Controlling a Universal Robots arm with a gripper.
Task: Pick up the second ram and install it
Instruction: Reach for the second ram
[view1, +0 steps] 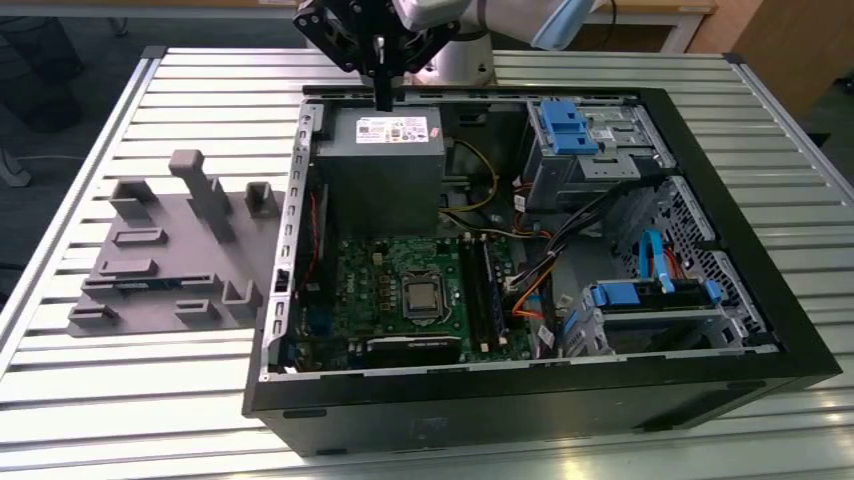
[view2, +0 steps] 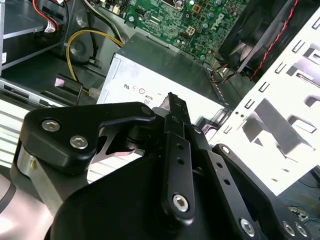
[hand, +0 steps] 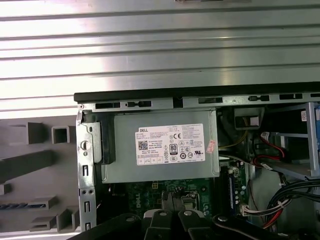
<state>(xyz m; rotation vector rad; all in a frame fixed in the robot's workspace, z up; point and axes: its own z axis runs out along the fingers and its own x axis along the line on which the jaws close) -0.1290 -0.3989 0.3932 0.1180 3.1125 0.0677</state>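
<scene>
- Even light from above is filling the exterior view; the table (view1: 200, 100) is shining pale around the fingers (view1: 384, 85).
- Beyond the fingers in the first wrist view, the table is glaring almost white.
- The case (view1: 534, 400) is shading its inside; the board (view1: 387, 270), well away from the fingers, is looking dim.
- In the second wrist view, the power supply (view2: 170, 65) just past the fingers is catching a bright sheen, and the panel (view2: 280, 125) beside them is washing out.
</scene>
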